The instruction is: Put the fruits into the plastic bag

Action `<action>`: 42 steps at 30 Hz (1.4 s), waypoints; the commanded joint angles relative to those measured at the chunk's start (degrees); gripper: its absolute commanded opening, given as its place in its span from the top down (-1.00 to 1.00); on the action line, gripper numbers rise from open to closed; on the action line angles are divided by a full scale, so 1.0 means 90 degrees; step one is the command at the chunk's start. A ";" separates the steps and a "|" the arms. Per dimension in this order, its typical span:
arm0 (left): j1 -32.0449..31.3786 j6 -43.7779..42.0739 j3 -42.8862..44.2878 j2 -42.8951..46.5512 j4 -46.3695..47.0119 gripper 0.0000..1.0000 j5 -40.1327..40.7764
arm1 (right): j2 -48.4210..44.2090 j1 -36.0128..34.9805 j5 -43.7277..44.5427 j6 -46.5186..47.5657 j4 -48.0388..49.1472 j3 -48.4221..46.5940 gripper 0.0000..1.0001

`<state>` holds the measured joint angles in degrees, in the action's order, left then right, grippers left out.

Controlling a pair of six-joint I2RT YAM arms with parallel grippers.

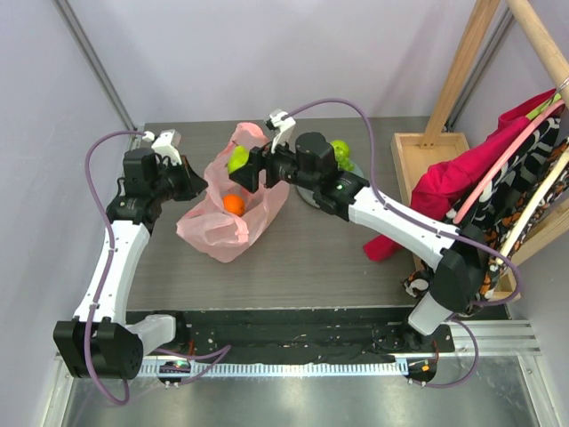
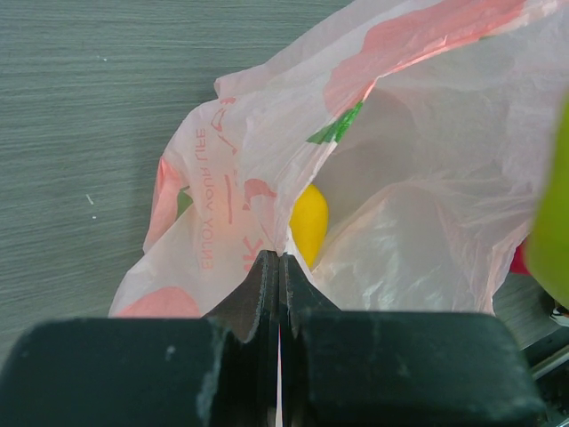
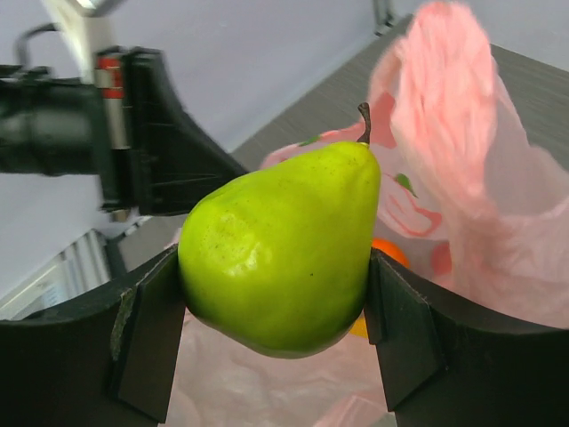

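The pink plastic bag (image 1: 222, 222) lies open at the table's middle left, with an orange (image 1: 233, 204) inside. My left gripper (image 1: 197, 185) is shut on the bag's left rim (image 2: 267, 213) and holds it up; a yellow fruit (image 2: 308, 222) shows inside the bag. My right gripper (image 1: 242, 171) is shut on a green pear (image 3: 284, 249), held over the bag's far opening (image 3: 444, 178). The pear also shows in the top view (image 1: 236, 160). More green fruit (image 1: 340, 153) sits on a grey plate (image 1: 311, 197) behind the right wrist.
A wooden tray and frame (image 1: 427, 156) stand at the back right. Red cloth (image 1: 462, 182) and patterned fabric (image 1: 511, 200) hang over it at the right edge. A black rail (image 1: 302, 329) runs along the near edge.
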<state>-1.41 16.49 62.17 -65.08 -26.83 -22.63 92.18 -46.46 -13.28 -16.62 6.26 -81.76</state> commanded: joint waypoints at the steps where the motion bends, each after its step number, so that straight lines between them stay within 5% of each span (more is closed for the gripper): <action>1: 0.0030 0.0052 -0.0004 0.0141 0.0227 1.00 -0.0132 | 0.0460 -0.0121 0.1279 0.0460 -0.1670 -0.1030 0.76; 8: 0.0030 0.0052 -0.0004 0.0151 0.0227 1.00 -0.0122 | 0.1632 -0.0482 0.2461 0.0577 -0.3458 -0.2497 0.76; 18: 0.0030 0.0023 -0.0004 0.0141 0.0208 1.00 -0.0112 | 0.2852 -0.0707 0.3085 0.0372 -0.3888 -0.3570 0.56; 33: 0.0030 0.0004 0.0006 0.0170 0.0178 1.00 -0.0015 | 0.3859 -0.0414 0.2570 0.0128 -0.4651 -0.4207 0.06; 42: 0.0030 0.0013 0.0006 0.0170 0.0178 1.00 -0.0034 | 0.3791 -0.0405 0.2247 0.0333 -0.4641 -0.4129 -0.79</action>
<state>-1.41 16.51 62.08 -65.08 -26.83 -22.70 127.90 -49.89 8.51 -14.13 -35.75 -116.84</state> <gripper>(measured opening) 0.012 0.848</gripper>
